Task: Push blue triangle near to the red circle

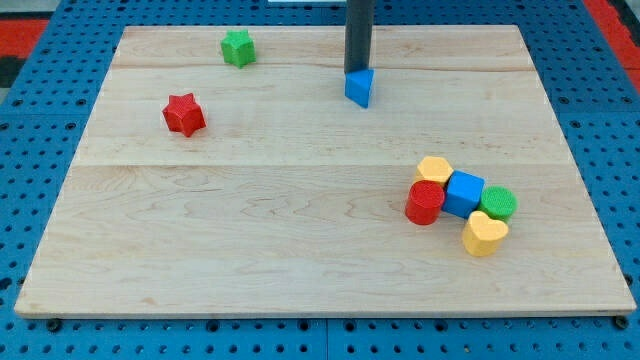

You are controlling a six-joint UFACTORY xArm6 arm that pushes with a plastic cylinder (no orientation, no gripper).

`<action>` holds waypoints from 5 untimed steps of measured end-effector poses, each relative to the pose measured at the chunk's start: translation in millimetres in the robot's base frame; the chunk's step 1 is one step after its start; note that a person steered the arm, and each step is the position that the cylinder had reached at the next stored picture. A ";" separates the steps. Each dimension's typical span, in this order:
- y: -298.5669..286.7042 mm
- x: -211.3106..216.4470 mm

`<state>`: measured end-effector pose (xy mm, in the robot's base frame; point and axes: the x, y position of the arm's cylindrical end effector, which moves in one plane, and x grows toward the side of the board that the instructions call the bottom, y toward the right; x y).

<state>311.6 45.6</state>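
Note:
The blue triangle (360,87) lies on the wooden board (250,230) near the view's top, right of centre. My tip (357,70) stands right behind it, touching its top edge. The red circle (425,202) is a short red cylinder at the view's lower right, far below and to the right of the blue triangle. It sits at the left end of a tight cluster of blocks.
Around the red circle are a yellow block (435,170), a blue cube (464,193), a green round block (498,203) and a yellow heart (484,233). A red star (184,114) lies at the left. A green star (238,47) lies near the top edge.

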 end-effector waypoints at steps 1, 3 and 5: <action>9.2 15.3; 2.8 100.3; 29.5 163.2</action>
<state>474.8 75.2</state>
